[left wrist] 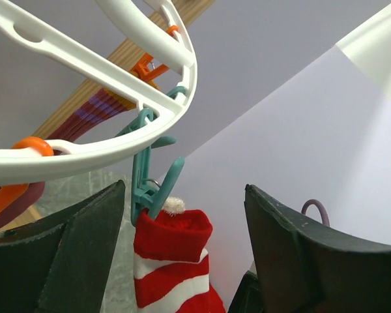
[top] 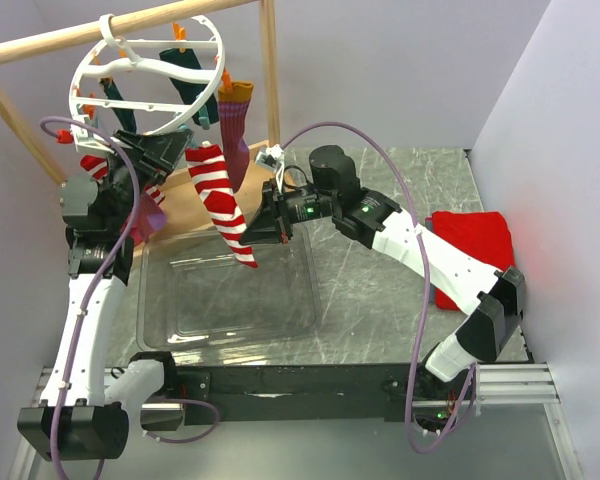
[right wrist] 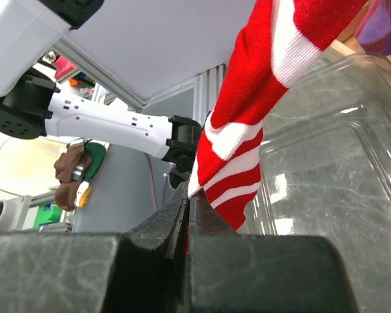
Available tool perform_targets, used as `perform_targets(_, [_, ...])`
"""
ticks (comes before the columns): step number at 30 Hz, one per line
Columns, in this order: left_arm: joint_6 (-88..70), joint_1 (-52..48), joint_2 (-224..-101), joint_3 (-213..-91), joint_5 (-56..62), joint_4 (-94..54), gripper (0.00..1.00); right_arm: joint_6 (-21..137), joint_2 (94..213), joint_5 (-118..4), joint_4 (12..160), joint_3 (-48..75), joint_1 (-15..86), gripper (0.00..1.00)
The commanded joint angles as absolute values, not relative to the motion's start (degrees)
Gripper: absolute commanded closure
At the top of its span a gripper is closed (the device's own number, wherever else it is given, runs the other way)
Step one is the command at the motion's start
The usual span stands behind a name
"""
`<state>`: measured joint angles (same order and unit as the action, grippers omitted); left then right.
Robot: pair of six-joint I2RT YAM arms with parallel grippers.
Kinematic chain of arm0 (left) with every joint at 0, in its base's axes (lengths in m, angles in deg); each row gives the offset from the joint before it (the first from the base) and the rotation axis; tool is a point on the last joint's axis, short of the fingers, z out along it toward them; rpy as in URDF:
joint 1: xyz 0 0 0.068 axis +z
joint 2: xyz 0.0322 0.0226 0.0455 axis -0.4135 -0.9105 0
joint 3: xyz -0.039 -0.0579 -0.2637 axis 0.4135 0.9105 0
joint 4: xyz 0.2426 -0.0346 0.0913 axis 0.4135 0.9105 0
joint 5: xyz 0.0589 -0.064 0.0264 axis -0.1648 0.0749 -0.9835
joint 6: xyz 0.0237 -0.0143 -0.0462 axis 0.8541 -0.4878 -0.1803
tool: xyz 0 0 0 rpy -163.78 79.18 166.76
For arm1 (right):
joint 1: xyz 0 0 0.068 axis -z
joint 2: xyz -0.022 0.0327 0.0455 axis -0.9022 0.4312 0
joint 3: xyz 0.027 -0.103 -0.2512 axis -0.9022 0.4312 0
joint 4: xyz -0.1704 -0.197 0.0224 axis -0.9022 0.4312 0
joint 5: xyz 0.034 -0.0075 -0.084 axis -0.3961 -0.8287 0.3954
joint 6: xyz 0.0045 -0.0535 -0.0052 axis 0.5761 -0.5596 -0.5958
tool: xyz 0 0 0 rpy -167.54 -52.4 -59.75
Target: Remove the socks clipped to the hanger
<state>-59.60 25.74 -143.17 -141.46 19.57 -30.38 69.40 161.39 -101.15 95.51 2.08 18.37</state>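
Work cell from above. A grey-green marbled tabletop (top: 400,290) is enclosed by plain pale lavender walls: rear wall (top: 400,70), right side wall (top: 570,170), left side wall (top: 10,200). A light wooden rail frame (top: 270,70) stands at the far left. A silver aluminium rail (top: 520,385) borders the near edge. Lighting is even, with soft reflections on the marbling.

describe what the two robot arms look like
The left arm and right arm have white links with black joint housings. A lilac cable loops loosely along each. Small green lights glow near the right wrist. The left tool and right tool have thick matte black fingers.
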Motion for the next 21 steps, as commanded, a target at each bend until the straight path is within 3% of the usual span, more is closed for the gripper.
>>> perform_targets(1, [-61.89, 25.92, -143.73, -141.29, 20.53, -35.38, 0.23, 69.00, 158.91, -102.91, 95.15, 0.47, 18.58, 1.00])
perform_targets(12, [-64.17, 25.92, -147.07, -141.65, 21.93, -37.83, 0.26, 70.23, 158.03, -103.44, 92.87, 2.14, 18.49, 1.00])
perform_targets(19, [-63.74, 25.92, -146.90, -141.03, 20.71, -40.73, 0.37, 69.70, 157.59, -103.43, 93.31, 2.75, 18.49, 1.00])
perform_targets(21, [-63.30, 25.92, -146.90, -141.55, 20.62, -40.56, 0.45, 69.79, 157.41, -103.52, 93.31, 3.02, 18.49, 1.00])
